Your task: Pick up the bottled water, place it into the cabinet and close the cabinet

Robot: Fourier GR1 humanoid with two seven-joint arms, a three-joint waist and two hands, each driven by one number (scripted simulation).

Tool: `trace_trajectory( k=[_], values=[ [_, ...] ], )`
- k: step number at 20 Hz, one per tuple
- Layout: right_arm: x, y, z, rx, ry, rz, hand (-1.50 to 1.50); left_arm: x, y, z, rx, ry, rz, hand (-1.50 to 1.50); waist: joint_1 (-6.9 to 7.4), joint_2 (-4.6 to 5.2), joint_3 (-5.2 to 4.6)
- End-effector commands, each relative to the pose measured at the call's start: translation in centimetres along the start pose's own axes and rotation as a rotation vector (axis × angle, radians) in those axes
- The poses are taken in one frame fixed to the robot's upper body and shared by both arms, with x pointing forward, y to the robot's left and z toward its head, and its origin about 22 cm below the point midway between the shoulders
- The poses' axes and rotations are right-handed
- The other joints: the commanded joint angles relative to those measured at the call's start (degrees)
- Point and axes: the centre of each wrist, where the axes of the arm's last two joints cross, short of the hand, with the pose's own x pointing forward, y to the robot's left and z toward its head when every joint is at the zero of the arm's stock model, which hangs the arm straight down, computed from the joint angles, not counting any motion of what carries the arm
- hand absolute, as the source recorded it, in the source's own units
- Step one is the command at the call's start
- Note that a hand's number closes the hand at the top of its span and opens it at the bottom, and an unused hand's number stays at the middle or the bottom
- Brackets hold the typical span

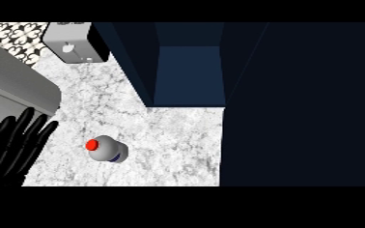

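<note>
Only the left hand (21, 137) showed, at the head view's left edge, low in the scene. It was black, with its fingers (27, 121) long and straight, fanned a little apart and pointing up and slightly to the right. The palm sat toward the lower left, partly cut off by the edge. Nothing lay between the fingers, and they curled round nothing. No forearm was visible behind it. The right hand did not appear at all.
</note>
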Motion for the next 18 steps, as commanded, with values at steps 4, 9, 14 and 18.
trace_trajectory(
  k=[4,9,14,18],
  values=[
    [0.7,0.8,3.0,0.010,0.039,-0.023,-1.50,1.7,-1.8,2.3,0.023,0.047,-0.009,-1.50,-0.14,0.11,0.04],
    [1.2,1.1,4.2,-0.016,0.022,-0.028,-1.50,1.4,-1.0,4.3,0.030,0.086,-0.038,-1.50,-0.08,0.02,0.02],
    [1.6,1.9,4.5,0.006,0.019,-0.034,-1.50,-2.7,-0.3,2.0,0.104,0.087,-0.047,-1.50,-0.68,0.18,0.01],
    [4.3,1.3,5.2,0.009,0.018,-0.003,-1.50,-3.6,1.0,3.2,0.130,0.094,-0.056,-1.50,-0.46,0.16,-0.03]
  ],
)
